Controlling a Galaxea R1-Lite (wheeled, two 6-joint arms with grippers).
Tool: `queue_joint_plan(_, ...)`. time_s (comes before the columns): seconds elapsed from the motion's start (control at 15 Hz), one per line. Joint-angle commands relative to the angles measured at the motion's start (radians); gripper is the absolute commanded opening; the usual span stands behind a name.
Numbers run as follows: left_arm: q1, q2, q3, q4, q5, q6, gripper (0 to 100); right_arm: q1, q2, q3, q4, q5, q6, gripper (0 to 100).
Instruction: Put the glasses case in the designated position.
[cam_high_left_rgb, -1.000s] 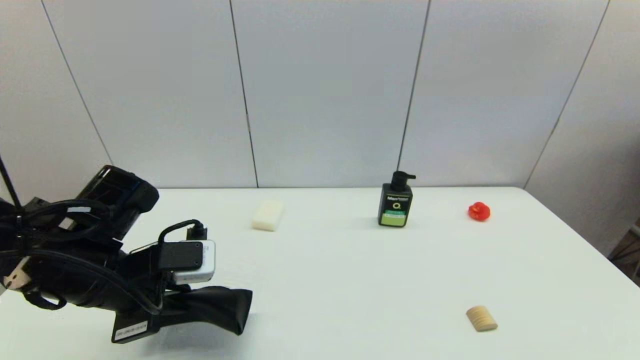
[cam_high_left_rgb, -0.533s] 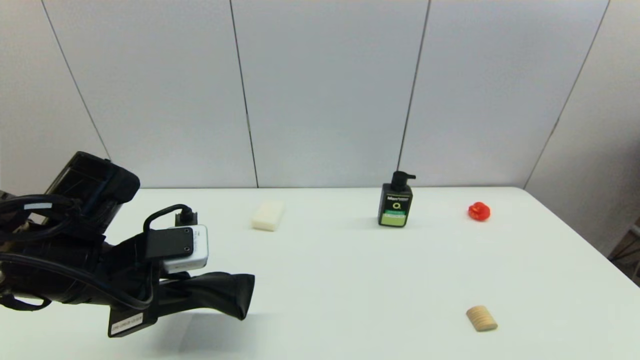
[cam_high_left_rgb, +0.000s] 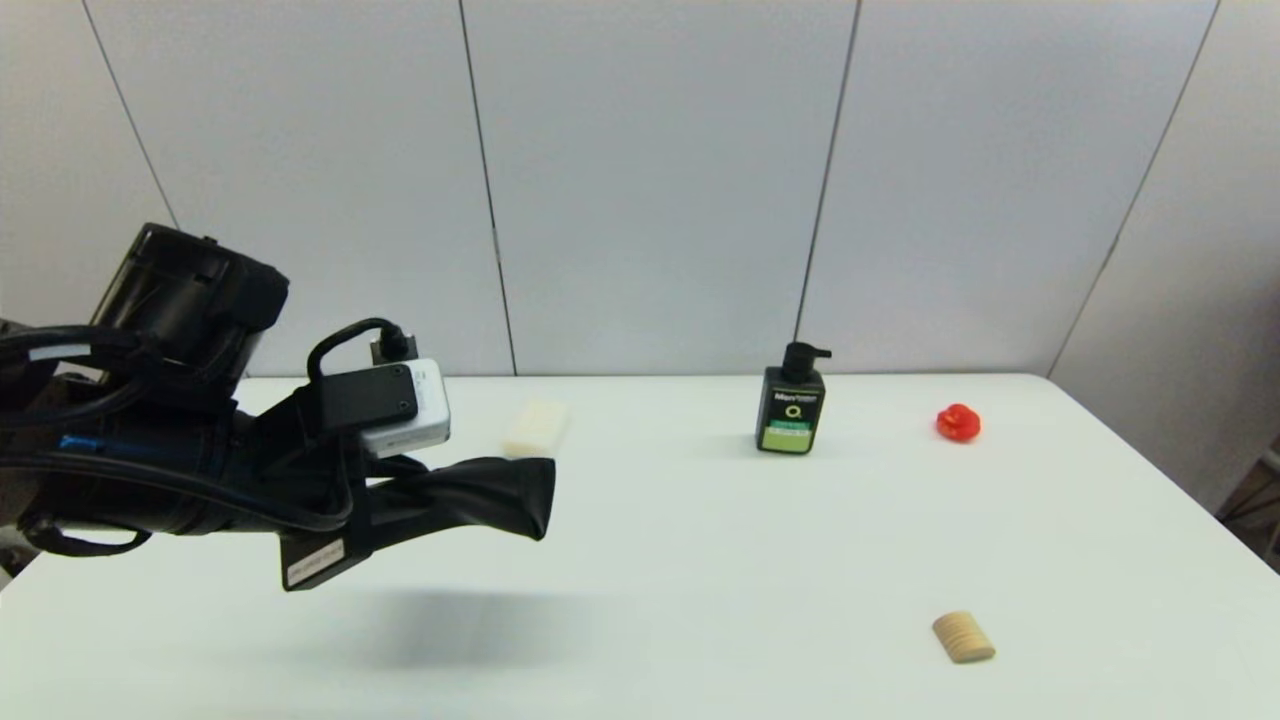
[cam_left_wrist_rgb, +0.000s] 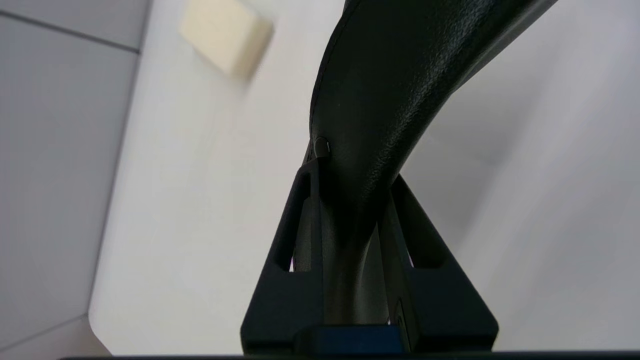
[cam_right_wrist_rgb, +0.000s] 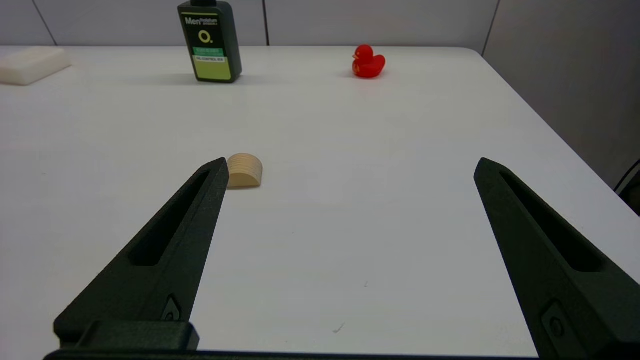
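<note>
Four loose things are seen on the white table (cam_high_left_rgb: 700, 560) in the head view: a cream block (cam_high_left_rgb: 535, 428) at centre left, partly behind the carried case, a black pump bottle (cam_high_left_rgb: 791, 411) with a green label right of centre, a red toy duck (cam_high_left_rgb: 959, 423) further right, and a small ribbed wooden piece (cam_high_left_rgb: 964, 637) at lower right. None of them lies in the bare middle of the tabletop, and nothing is seen standing between the case and that open patch.

At the left of the frame the glasses case (cam_high_left_rgb: 480, 496) is held in the air, clamped at one end by the left gripper (cam_high_left_rgb: 385, 505), its squared end pointing toward the centre of the picture. A soft shadow is cast on the table below it, so it is clear of the surface. In the left wrist view the case (cam_left_wrist_rgb: 395, 95) is pinched narrowly between the black fingers (cam_left_wrist_rgb: 295, 235), with the cream block (cam_left_wrist_rgb: 226, 34) at upper left.

The right gripper (cam_right_wrist_rgb: 350, 170) is spread wide over the table with nothing between its fingers; the wooden piece (cam_right_wrist_rgb: 244, 170) is seen just beside one fingertip.

Compared with a second ago, the arm and case have been raised and carried somewhat toward the centre; the case then showed low in the frame, close above the table. The other things are unmoved.
</note>
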Motion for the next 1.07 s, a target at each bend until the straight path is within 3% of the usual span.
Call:
queue_joint_plan(0.07, -0.049, 0.100, -0.140, -0.001, 0.002, -0.004, 0, 0.000, 0.001, 0.000, -0.001, 0.000, -0.001, 100)
queue_joint_plan(1.07, -0.124, 0.625, -0.867, 0.039, -0.035, 0.030, 0, 0.000, 0.001, 0.000, -0.001, 0.000, -0.001, 100)
